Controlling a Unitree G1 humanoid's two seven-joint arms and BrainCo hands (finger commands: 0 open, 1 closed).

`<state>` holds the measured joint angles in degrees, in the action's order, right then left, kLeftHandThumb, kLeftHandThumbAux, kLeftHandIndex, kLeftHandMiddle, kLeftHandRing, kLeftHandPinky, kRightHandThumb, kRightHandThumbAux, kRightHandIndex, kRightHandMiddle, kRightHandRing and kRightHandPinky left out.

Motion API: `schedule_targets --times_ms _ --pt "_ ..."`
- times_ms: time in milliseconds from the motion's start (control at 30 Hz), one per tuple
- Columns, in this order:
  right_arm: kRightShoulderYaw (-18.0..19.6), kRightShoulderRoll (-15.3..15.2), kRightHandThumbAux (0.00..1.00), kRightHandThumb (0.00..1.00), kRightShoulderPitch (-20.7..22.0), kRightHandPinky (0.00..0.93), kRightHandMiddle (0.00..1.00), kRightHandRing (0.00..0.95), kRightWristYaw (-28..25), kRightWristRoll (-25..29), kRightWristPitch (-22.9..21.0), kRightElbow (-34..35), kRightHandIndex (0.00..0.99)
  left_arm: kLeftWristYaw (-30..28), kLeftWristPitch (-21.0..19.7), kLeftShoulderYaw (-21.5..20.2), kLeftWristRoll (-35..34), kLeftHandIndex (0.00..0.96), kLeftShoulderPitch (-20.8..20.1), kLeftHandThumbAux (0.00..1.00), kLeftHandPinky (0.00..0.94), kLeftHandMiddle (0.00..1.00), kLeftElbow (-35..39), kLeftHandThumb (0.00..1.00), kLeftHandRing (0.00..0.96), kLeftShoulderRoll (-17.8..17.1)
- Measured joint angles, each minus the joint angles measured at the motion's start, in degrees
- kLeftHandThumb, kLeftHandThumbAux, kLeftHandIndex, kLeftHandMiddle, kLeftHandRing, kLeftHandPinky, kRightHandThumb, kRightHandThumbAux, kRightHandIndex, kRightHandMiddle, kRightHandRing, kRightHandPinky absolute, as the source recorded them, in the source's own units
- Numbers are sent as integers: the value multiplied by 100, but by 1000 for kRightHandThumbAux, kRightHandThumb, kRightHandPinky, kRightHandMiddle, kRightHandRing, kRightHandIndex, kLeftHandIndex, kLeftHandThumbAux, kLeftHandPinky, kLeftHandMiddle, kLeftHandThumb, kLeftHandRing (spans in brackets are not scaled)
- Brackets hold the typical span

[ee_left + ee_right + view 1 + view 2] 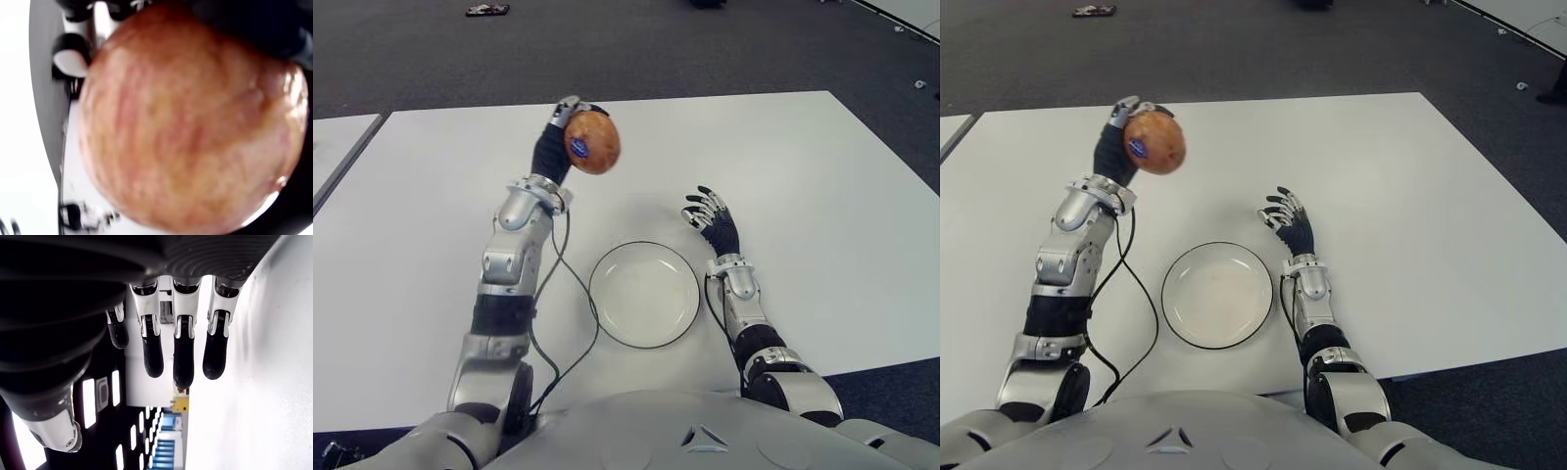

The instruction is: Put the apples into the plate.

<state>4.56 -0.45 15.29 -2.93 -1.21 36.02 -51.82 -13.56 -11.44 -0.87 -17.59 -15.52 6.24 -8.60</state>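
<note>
The left hand (570,132) held an apple (592,142) aloft over the far part of the surface (822,176), fingers wrapped round it — the left wrist view was filled by the fruit. The plate (644,294) lay bare, nearer the robot's body and somewhat to the right of the raised hand, well apart from it. So the carry likely had to come back toward the robot, rightward and downward. The right hand (710,217) showed just beyond the plate's right side — fingers loosely spread, holding nothing.
</note>
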Motion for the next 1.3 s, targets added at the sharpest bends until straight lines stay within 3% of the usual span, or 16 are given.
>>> schedule_targets --times_ms 267,567,733,1067,1300 --pt "1 -2 694 258 60 378 290 335 15 0 1 -87 141 -213 -593 516 -172 804 434 747 914 896 879 579 918 143" --pt "-3 11 688 256 110 367 278 332 132 -17 26 -169 144 -536 -620 877 -160 814 634 743 902 899 1421 563 916 84" --pt "-13 19 693 249 126 357 269 326 239 -44 64 -206 145 -739 -306 1027 54 812 641 742 902 896 1501 539 906 -64" --pt "-24 45 683 257 138 366 271 330 354 -80 187 -264 142 -561 2204 1595 1931 838 816 759 888 891 379 468 894 -280" --pt "-80 34 679 234 134 361 272 329 376 -92 298 -307 142 171 3675 1769 3307 845 811 760 889 892 -758 489 891 -428"
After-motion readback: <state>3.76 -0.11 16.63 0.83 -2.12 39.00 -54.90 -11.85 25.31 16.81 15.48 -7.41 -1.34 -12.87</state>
